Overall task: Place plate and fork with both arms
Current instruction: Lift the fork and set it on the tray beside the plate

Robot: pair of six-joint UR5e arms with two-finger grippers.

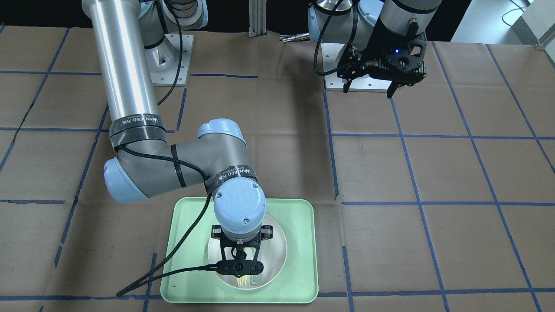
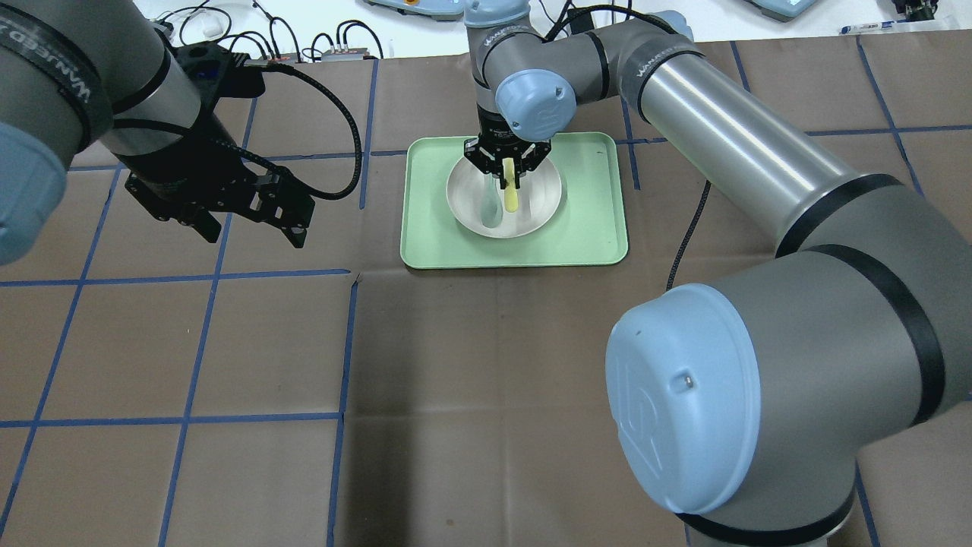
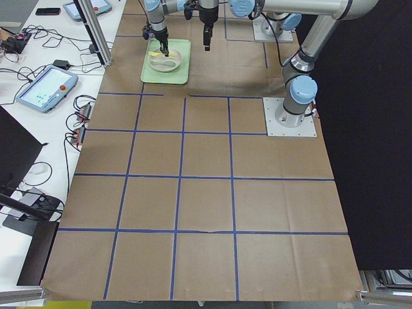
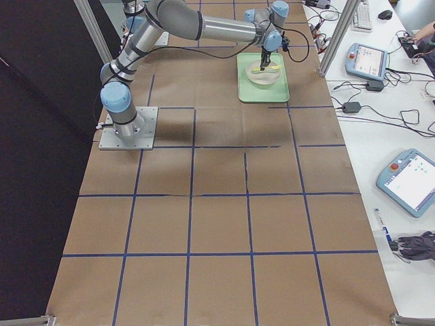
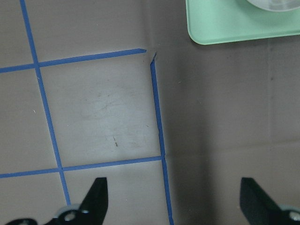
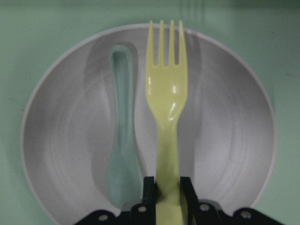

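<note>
Right hand (image 6: 168,190) is clamped on the fork (image 6: 165,89) handle, tines over the plate (image 6: 225,140) beside the spoon (image 6: 122,140). Left hand (image 5: 172,194) is spread apart above the table (image 5: 103,108).

- A rectangular mint-green tray (image 2: 592,228) with rounded corners lies flat on the table.
- A grey-green spoon (image 6: 121,136) lies flat, well inside the tray's outline.
- Brown paper (image 2: 471,380) covers the table, and blue tape lines (image 5: 158,112) mark it off in squares.
- A white side bench (image 4: 360,149) runs along the table's edge.
- Two teach pendants (image 4: 412,180) (image 4: 367,60) lie on the bench, with black cables (image 4: 401,115) between them.
- A pen (image 4: 382,224) lies near the bench's edge.
</note>
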